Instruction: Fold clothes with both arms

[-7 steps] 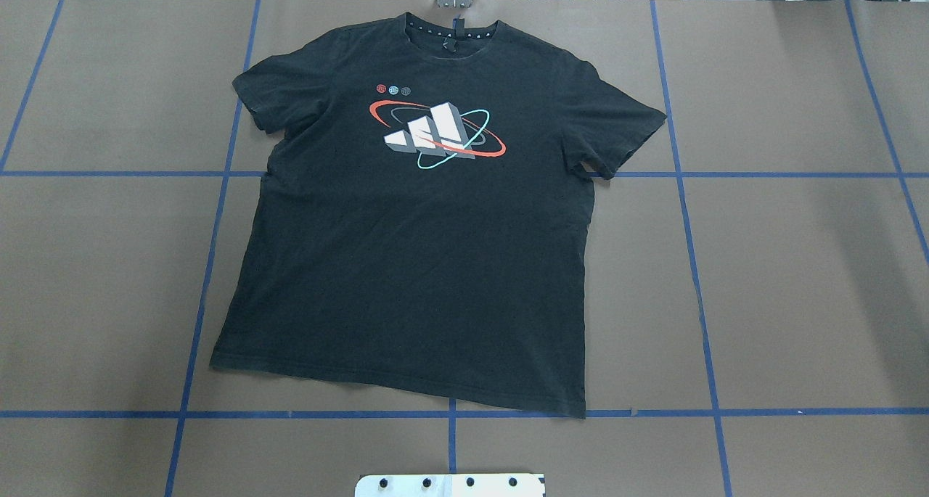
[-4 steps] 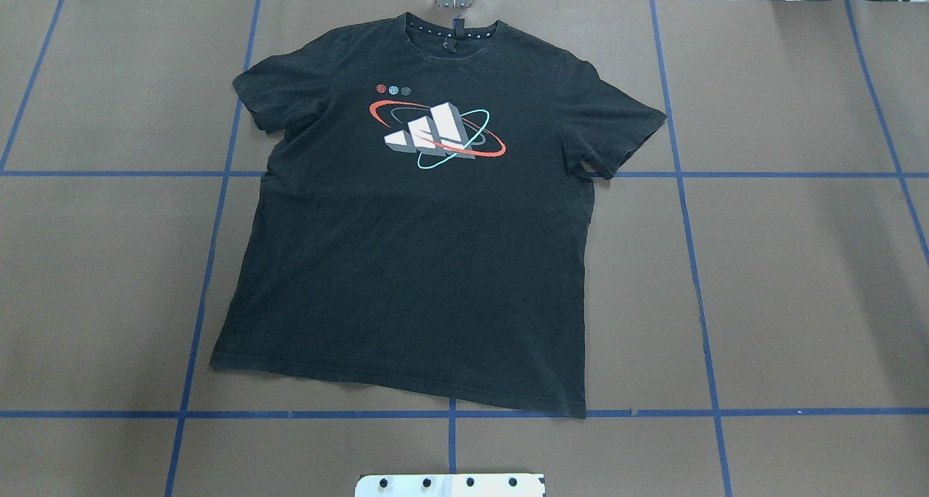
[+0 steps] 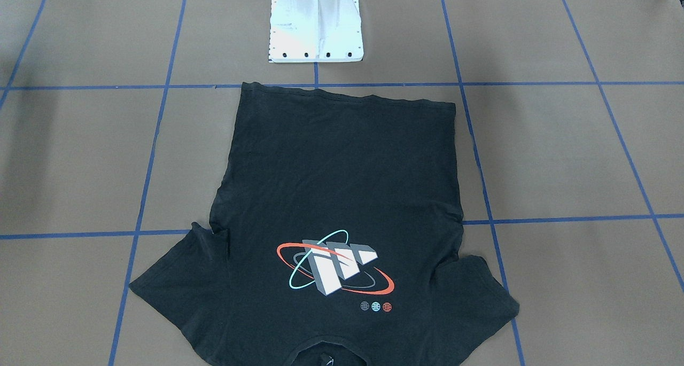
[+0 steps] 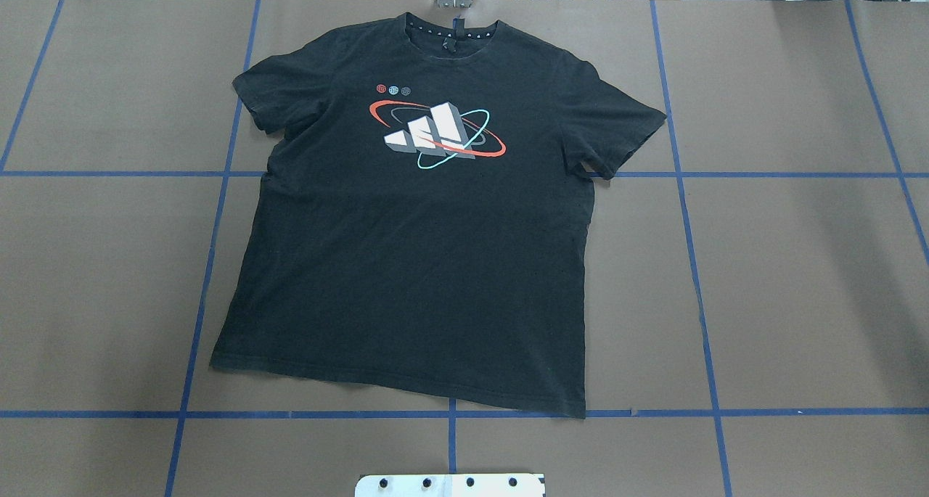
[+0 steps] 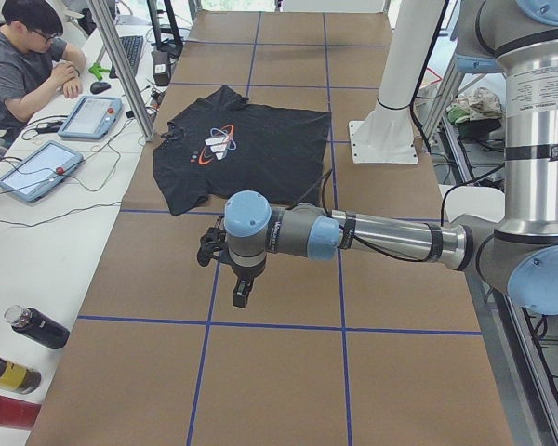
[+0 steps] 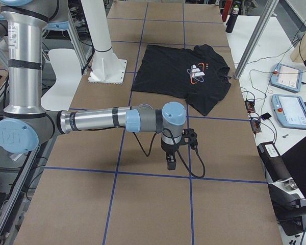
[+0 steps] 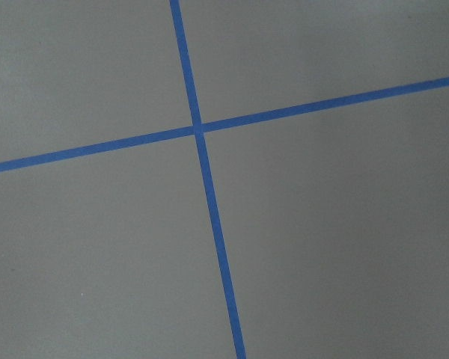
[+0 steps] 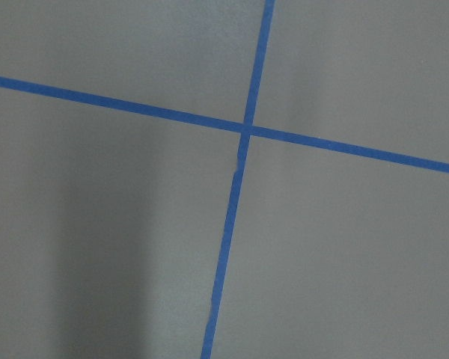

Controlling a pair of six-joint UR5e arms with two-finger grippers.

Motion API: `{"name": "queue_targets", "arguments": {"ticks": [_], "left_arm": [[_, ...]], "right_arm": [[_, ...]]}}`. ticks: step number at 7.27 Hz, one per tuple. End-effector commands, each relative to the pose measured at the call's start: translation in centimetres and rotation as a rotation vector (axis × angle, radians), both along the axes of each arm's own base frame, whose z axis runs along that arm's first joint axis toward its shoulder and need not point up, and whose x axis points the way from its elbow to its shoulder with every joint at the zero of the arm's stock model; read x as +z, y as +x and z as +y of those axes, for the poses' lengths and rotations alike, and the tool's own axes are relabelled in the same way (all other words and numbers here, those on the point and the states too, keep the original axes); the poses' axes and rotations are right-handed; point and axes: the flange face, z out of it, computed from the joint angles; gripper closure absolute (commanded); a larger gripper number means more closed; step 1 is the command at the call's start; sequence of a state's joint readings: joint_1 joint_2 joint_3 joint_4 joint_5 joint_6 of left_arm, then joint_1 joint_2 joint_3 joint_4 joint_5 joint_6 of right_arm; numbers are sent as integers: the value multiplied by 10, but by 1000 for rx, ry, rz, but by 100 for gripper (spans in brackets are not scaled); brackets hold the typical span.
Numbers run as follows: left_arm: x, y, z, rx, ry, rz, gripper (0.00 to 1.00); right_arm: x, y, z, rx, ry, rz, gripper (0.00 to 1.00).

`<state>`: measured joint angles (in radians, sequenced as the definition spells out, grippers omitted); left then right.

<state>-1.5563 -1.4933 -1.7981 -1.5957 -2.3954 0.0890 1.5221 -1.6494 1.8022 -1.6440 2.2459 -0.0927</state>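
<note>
Noted brown table [image 4: 798,279] gridded with blue tape [image 4: 798,174], tablets [image 5: 37,172] alongside. Found T-shirt [image 4: 421,265] flat, well apart from left gripper [image 5: 240,298] and right gripper [image 6: 171,163]; both empty, but could not tell whether either was open or closed.

The black short-sleeved T-shirt [image 4: 406,265] was matt cloth, slightly wrinkled. The brown table cover [image 4: 798,279] looked like matt paper. At 6 o'clock, the white pedestal plate [image 4: 450,485] looked smooth and glossy.

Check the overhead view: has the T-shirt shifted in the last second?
No. The T-shirt has not moved: its hem corner touches the near blue tape line at the same spot as before.
</note>
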Motion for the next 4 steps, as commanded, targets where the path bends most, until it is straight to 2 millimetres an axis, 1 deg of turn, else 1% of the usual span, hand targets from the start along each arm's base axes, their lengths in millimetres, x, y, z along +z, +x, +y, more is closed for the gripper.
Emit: {"name": "queue_targets", "arguments": {"ticks": [1,2,3,4], "left_arm": [[-7,0,-15,-5,14,2,0],[-14,0,-18,-6,37,-2,0],[-22,0,-20,-3,101,-4,0],[-25,-1,-22,-8,154,0,0]], "right_arm": [[-20,-9,-14,-14,139,-8,0],[-23,-17,-20,-30,180,-15,0],[-32,-30,-35,-52,196,-21,0],[-34,-37,-51,-57,187,-52,0]]}}
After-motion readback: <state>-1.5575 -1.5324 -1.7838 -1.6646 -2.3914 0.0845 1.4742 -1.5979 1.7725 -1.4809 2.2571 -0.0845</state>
